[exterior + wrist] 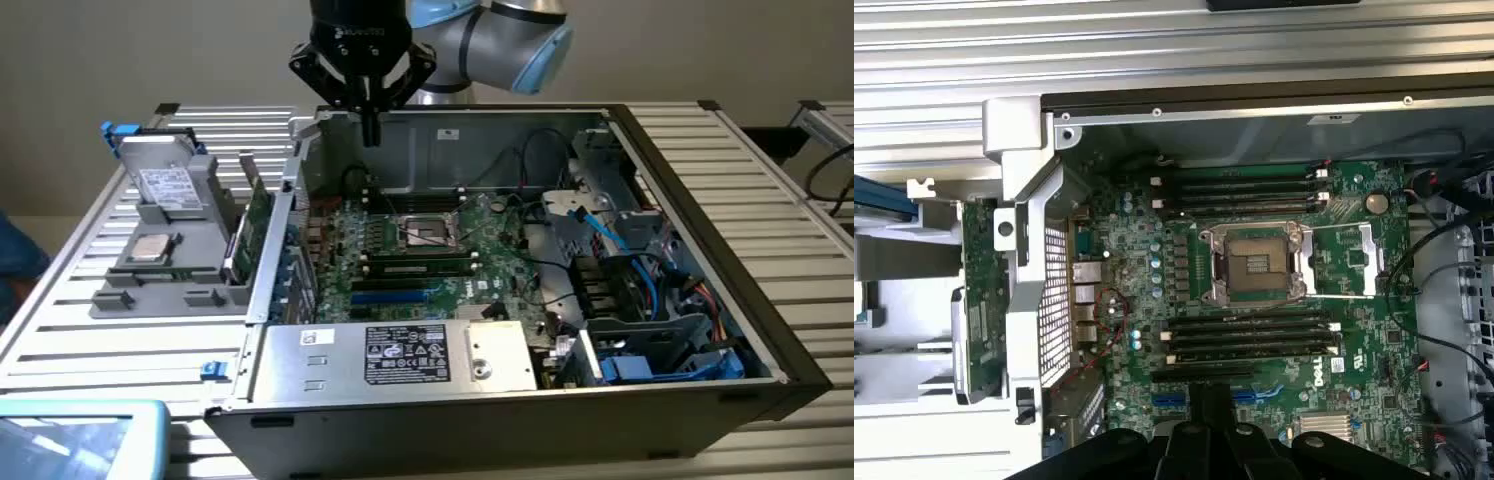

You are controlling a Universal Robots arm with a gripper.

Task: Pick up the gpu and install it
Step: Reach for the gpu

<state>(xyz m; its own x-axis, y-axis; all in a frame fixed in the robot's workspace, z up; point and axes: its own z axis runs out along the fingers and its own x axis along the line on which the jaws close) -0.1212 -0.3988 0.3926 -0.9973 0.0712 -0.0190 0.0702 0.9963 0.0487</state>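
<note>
Exterior view: gripper (370,130) hangs above the rear wall of the open computer case (467,150), jaws closed together, nothing held. The gpu (248,232) stands on edge in the grey holder (147,290) on the tabletop (761,170). It is just beside the case on the exterior view's left, well apart from the jaws. Pickup not done, install not done, so the whole task is left. Count: one gpu, one silver drive (168,188), one case, one motherboard (427,255).

Wrist view: gripper (1216,400) over the motherboard (1154,300). One empty CPU socket (1259,262). One gpu (980,300), outside the case wall, untouched.
</note>
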